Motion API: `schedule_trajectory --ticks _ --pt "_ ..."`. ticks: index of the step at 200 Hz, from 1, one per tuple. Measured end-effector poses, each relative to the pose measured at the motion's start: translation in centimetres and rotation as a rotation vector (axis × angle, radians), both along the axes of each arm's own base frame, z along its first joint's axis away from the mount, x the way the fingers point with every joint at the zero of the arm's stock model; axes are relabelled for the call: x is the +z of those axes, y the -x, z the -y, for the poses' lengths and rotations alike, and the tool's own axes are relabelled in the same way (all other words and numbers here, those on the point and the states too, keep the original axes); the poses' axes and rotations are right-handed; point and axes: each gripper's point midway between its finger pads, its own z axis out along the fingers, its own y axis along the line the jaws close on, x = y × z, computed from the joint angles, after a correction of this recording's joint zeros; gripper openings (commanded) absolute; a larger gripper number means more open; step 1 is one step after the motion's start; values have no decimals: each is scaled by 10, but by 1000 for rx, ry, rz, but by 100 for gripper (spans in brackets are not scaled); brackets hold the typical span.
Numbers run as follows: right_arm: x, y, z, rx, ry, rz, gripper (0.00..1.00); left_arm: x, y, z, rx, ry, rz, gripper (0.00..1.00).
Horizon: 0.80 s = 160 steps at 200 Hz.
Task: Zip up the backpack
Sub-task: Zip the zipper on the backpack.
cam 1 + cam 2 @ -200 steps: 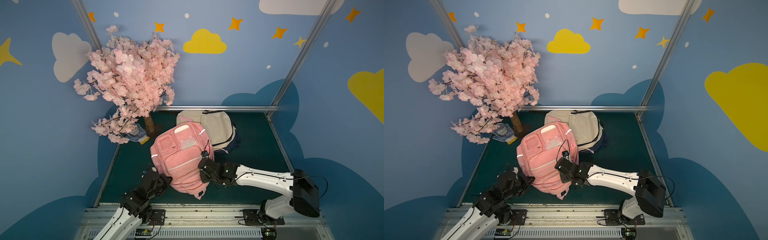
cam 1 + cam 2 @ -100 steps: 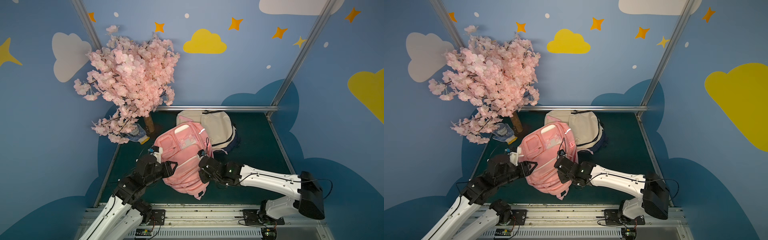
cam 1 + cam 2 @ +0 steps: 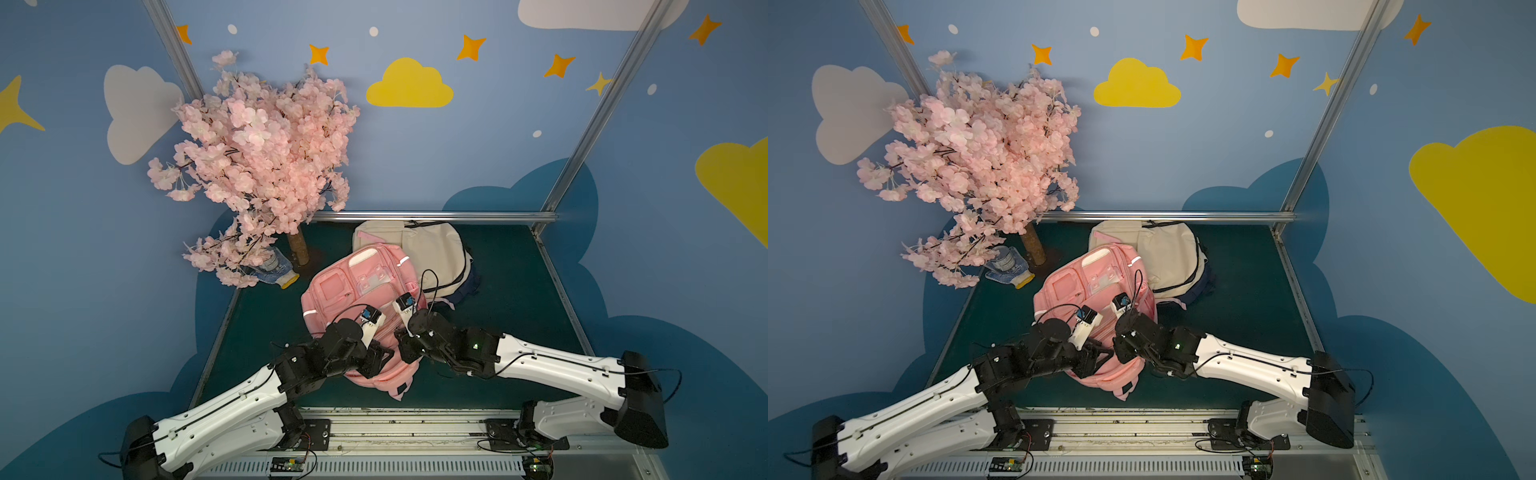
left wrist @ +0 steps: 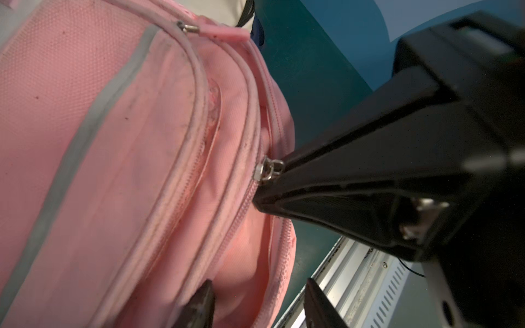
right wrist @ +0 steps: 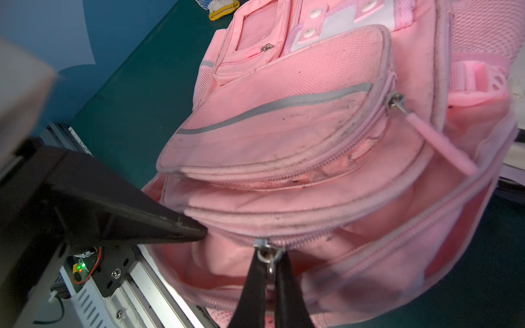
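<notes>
A pink fabric backpack (image 3: pixel 357 286) (image 3: pixel 1088 286) with grey reflective strips lies face-up in the middle of the dark green bench (image 3: pixel 507 332). Its cloth is scuffed with dark marks along the piping, as the right wrist view shows (image 5: pixel 284 113). Small flat pockets sit on the half toward the back edge. A curved pocket with a long pink rubber zip tab (image 5: pixel 440 142) comes next toward the near edge.

Its long axis runs from the near edge to the back edge. The rounded top with the zips points at the near edge. The base end rests against a cream fabric backpack (image 3: pixel 432 249) by the back edge.

The right claw (image 5: pixel 270 272) is pressed together, pinching the small metal ring of the silver zip slider (image 5: pixel 264 245) (image 4: pixel 262 170) on the widest compartment. On the side of the slider toward the left claw (image 4: pixel 255 298), the two rows of zip teeth stand apart and pink lining shows. The left claw is spread, and the compartment's rim fabric lies between its fingertips (image 4: pixel 201 301). Whether they press on it cannot be told.
</notes>
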Motion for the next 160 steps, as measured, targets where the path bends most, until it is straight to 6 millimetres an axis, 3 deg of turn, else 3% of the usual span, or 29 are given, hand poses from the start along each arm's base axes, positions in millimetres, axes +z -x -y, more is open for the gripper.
schedule_trajectory --ticks 47,114,160 --pt "1 -2 -3 -3 -25 10 0 7 -12 -6 50 -19 84 52" --pt "-3 0 -4 1 -25 8 0 33 -16 -8 54 57 192 53" --pt "-5 2 -3 7 -20 4 0 27 -23 -8 70 36 197 51"
